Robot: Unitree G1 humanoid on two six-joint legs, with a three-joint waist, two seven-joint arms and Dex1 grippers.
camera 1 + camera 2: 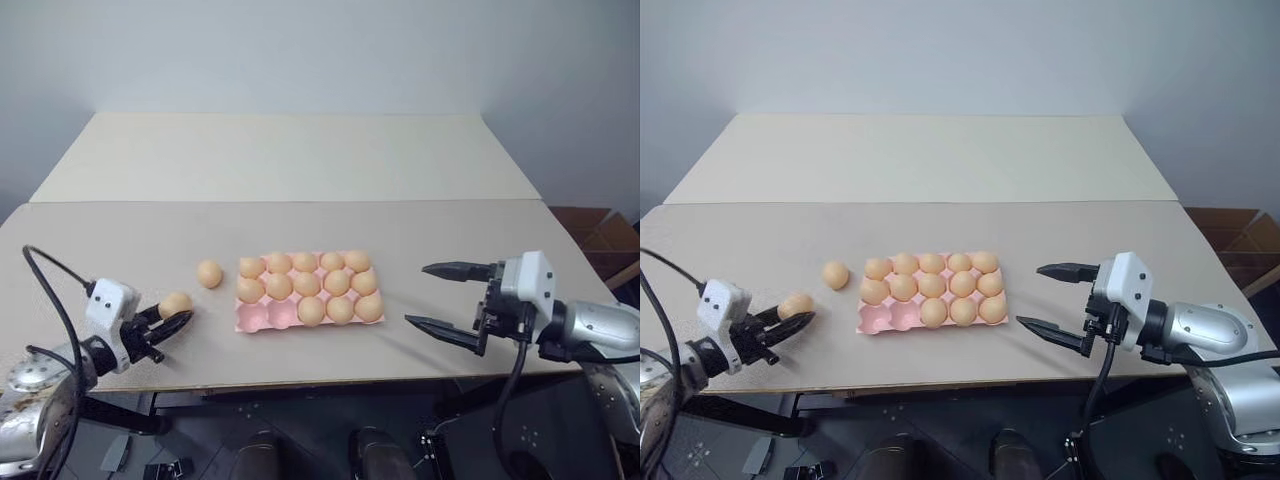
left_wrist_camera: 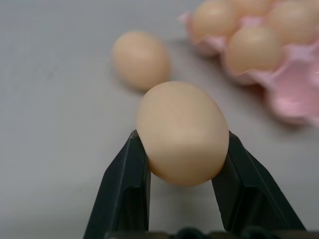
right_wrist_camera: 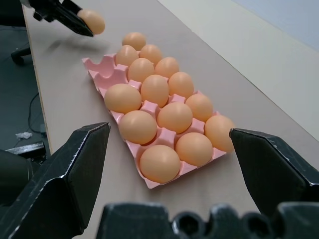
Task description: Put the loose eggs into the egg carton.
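Left tool [image 1: 178, 322] clamped on loose egg [image 2: 182, 132] near surface's front-left edge; next, set down on surface beside egg carton with [image 1: 262, 318] two empty front-left cups; right tool [image 1: 445, 296] wide, idle.

Fifteen eggs: thirteen sit in the one carton [image 1: 262, 318], one in the left pincer [image 1: 176, 318], one [image 1: 209, 273] just beyond it.

The robot's left gripper [image 1: 178, 318] sits low at the near left, its two black fingers [image 2: 127, 191] clamped on either side of a loose egg [image 2: 182, 132], the forearm angled in toward the centre with a black cable looping over the wrist. At the near right, the right gripper [image 1: 445, 297] is held level and points left, its fingers [image 3: 75, 174] spread wide apart with nothing between them.
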